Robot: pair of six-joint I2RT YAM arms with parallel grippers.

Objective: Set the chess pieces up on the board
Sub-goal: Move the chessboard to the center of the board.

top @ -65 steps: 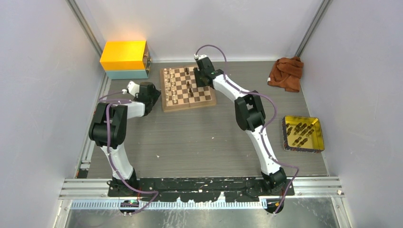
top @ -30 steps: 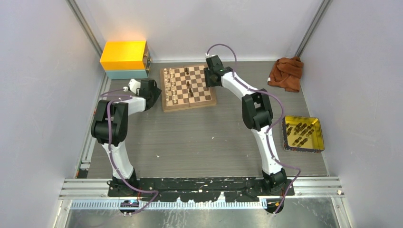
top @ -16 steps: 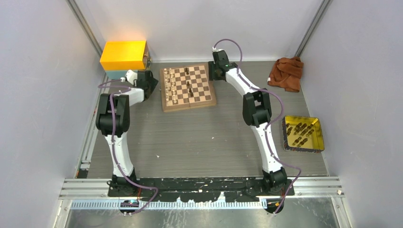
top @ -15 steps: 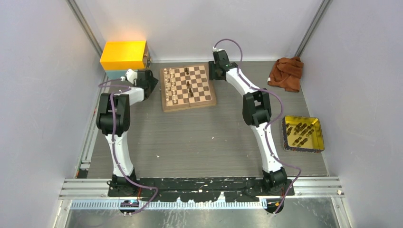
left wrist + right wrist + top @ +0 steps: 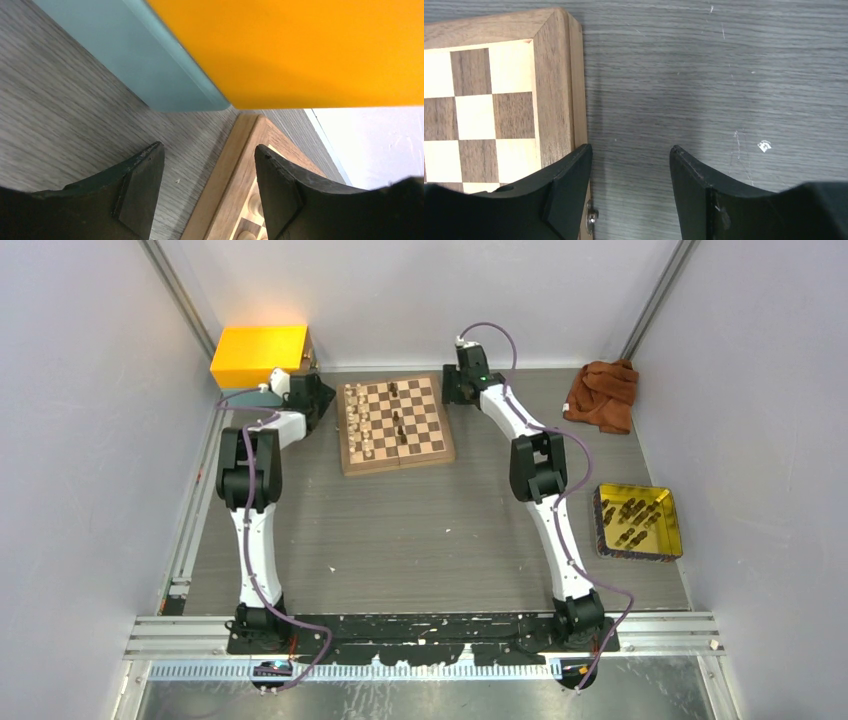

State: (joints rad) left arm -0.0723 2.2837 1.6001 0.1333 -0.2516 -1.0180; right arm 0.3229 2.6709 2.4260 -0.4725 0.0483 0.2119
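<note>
The board [image 5: 428, 420] lies at the back centre of the table. Pale chess pieces [image 5: 366, 430] line its left side, with a few dark ones [image 5: 398, 424] near its middle. My left gripper [image 5: 312, 400] hangs open at the board's far left corner. In the left wrist view the gripper [image 5: 209, 147] holds nothing, with the board's border [image 5: 240, 165] and pale pieces [image 5: 253, 202] below it. My right gripper [image 5: 456, 390] is open beside the board's far right corner. In the right wrist view it [image 5: 630, 148] stands over bare table, its left finger [image 5: 566, 190] overlapping the board's edge [image 5: 559, 75].
An orange box [image 5: 260, 352] on a teal base [image 5: 135, 65] stands just left of my left gripper. A brown cloth [image 5: 602, 395] lies at the back right. A yellow tray [image 5: 668, 536] with several dark pieces sits at the right edge.
The right arm has drawn off the board to its far right corner. The left arm has swung back along the board's left side toward the orange box.
</note>
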